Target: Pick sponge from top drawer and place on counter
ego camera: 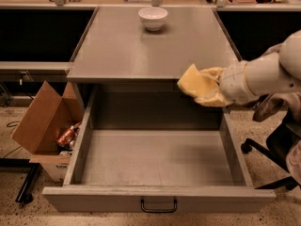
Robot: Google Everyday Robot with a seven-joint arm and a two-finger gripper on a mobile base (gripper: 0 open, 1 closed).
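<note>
Grey counter (127, 51), front-right edge: sponge (195, 83) between jaws

Grey counter (123, 51), white bowl (153, 18) at back (end effector (209, 86) by front-right corner)

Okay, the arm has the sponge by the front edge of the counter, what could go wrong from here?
1. The gripper holds the sponge at the front edge of the counter, over the open top drawer; released here, it would probably drop back in.
2. Pushed forward at this height, the soft sponge may catch on that edge and pull out of the grip.
</note>
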